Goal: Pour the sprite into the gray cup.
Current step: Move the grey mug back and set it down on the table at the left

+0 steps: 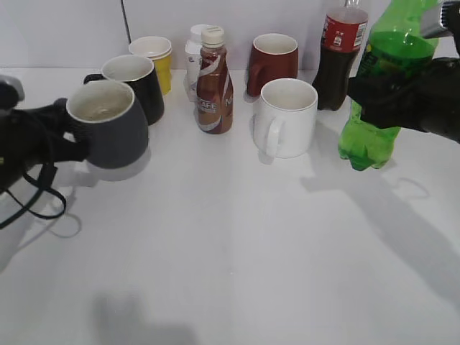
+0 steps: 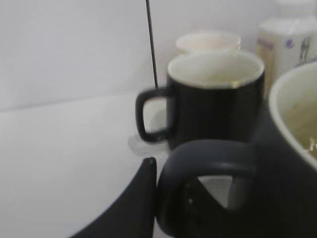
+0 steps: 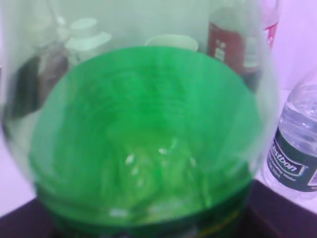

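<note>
We held the squat slate-gray mug [image 1: 108, 122] by its loop handle in the left gripper [image 1: 61, 140], closed on it at the far left, with the tall translucent green plastic soda bottle [image 1: 381, 86] clamped in the right gripper [image 1: 402, 93], lifted and tilted at the far right, well apart. Risk as we judged it: pouring before the two met would spill on the white table [image 1: 230, 251], or the bottle could clip the white mug [image 1: 286, 115] between them. The gray mug looked empty; how much drink the bottle held we couldn't tell.
</note>
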